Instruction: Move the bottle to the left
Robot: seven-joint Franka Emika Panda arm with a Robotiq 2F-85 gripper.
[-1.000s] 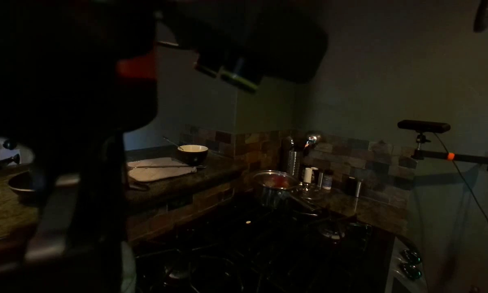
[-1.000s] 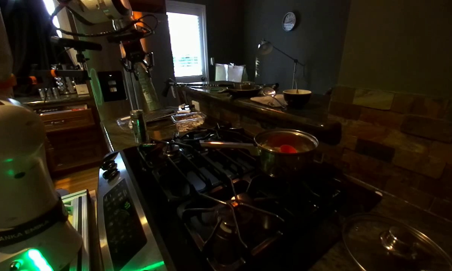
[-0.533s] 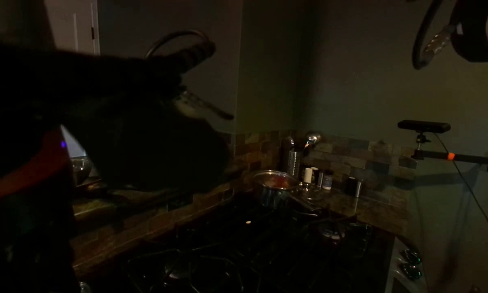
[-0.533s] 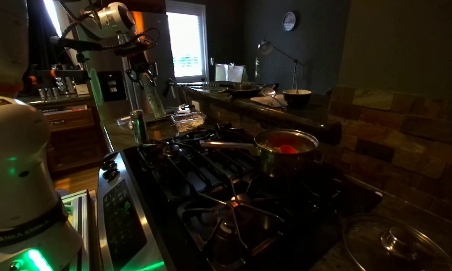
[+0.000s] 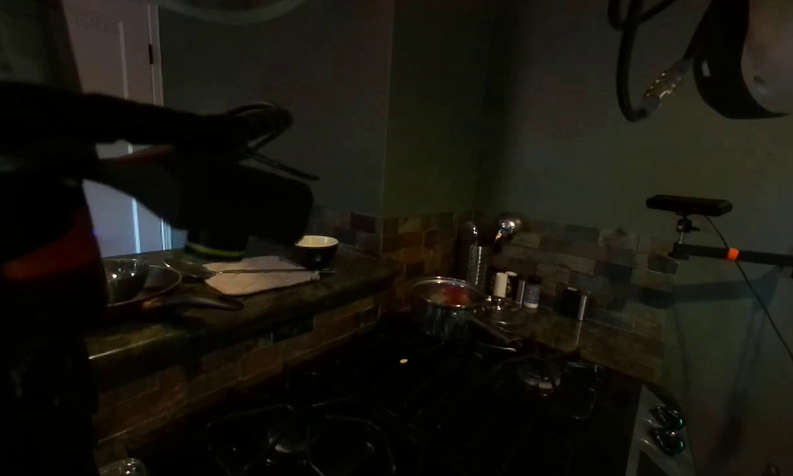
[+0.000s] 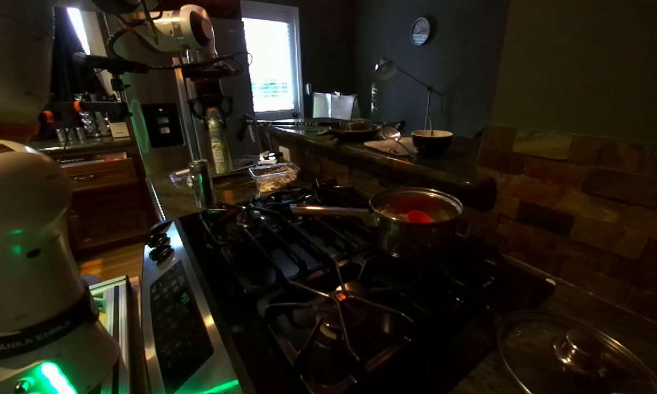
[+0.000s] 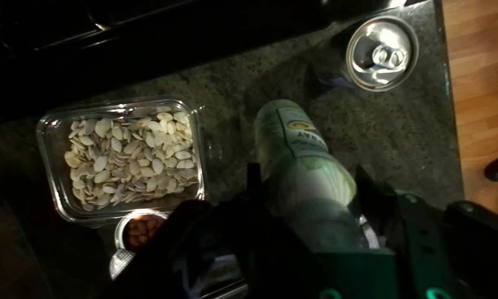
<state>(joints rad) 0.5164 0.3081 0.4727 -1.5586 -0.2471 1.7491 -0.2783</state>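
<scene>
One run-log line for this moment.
end effector: gripping bottle | pose: nearly upright | base contact: unclear | nearby: can, seed container | release: not yet done

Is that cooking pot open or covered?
Open: in an exterior view the pot has no lid on; something red shows inside; a glass lid lies apart.

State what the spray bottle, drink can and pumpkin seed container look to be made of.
Spray bottle: probably plastic, smooth, judging by its whitish, seemingly translucent body.
Drink can: metal, likely aluminium, its bare top shiny with glints.
Pumpkin seed container: clear and glossy, with bright glints along its rim; glass or plastic, I cannot tell.
</scene>
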